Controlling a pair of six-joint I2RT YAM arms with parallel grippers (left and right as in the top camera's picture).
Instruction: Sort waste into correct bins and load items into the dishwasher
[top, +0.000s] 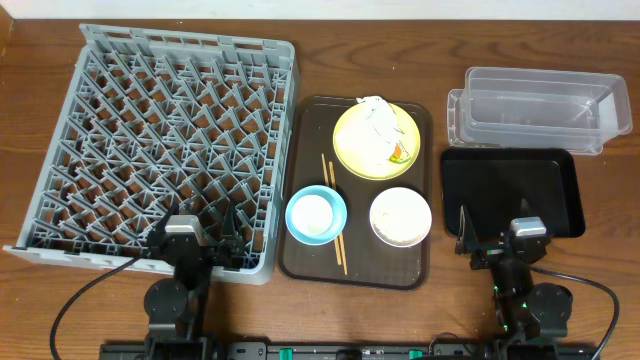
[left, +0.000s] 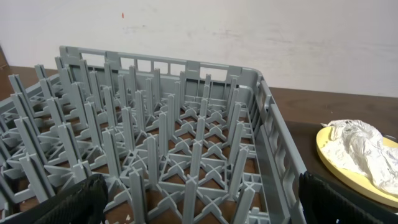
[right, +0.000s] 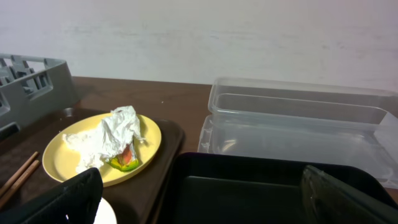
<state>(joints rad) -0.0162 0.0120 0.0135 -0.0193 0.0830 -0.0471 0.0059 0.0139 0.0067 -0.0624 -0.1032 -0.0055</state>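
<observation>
Left gripper (top: 195, 238) wide open at grey dish rack (top: 160, 130) edge, lower left, right gripper (top: 497, 235) wide open at black tray (top: 545, 180) edge, lower right

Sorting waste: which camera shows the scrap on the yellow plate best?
The right wrist view: the scrap lies close and clear, green and orange, under the napkin's near edge on the plate. Overhead shows it only as a speck by the plate's right rim. The left wrist view shows napkin and plate rim, not the scrap.
</observation>
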